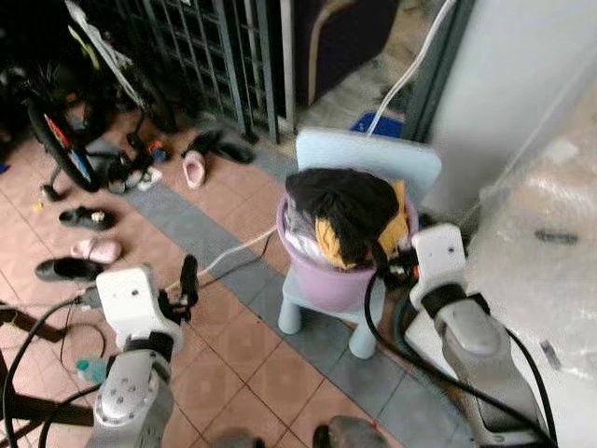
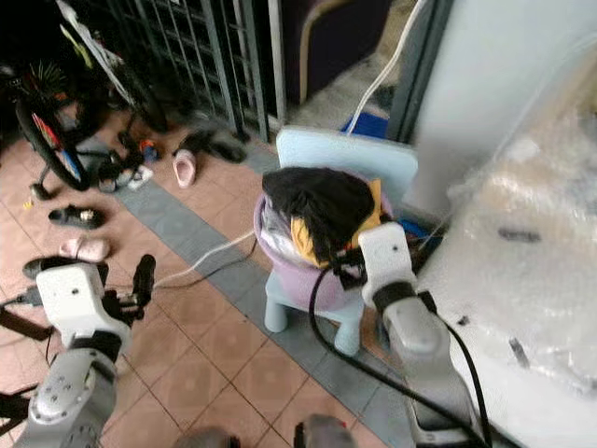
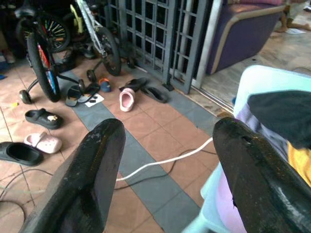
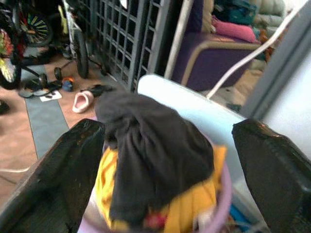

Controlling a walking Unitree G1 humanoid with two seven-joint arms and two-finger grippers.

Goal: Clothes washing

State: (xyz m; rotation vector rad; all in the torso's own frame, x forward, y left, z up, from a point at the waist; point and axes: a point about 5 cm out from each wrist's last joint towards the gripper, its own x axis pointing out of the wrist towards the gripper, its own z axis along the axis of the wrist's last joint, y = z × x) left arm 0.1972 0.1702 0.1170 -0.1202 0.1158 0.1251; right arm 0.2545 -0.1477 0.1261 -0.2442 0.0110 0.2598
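On a small pale-blue chair (image 1: 373,159) near the middle of the tiled floor (image 1: 270,364) sits a lilac basin (image 1: 322,275), heaped with clothes: a black garment (image 1: 340,205) lies on top, with yellow cloth (image 1: 331,245) showing beneath it. The right gripper (image 4: 167,160) is raised just beside the basin on the robot's right, its two black fingers spread wide on either side of the heap as the right wrist view shows, holding nothing. The left gripper (image 3: 167,165) hovers over the floor well apart from the chair on the robot's left; its fingers are likewise spread wide and empty. A white cable (image 1: 229,254) trails across the tiles toward the chair. Farther off, along a dark metal grille (image 1: 196,47), lie several shoes and sandals (image 1: 89,219), a pink clog (image 1: 194,170) and a child's bicycle (image 1: 56,131). Bubble wrap (image 1: 541,233) covers a white appliance on the robot's right.
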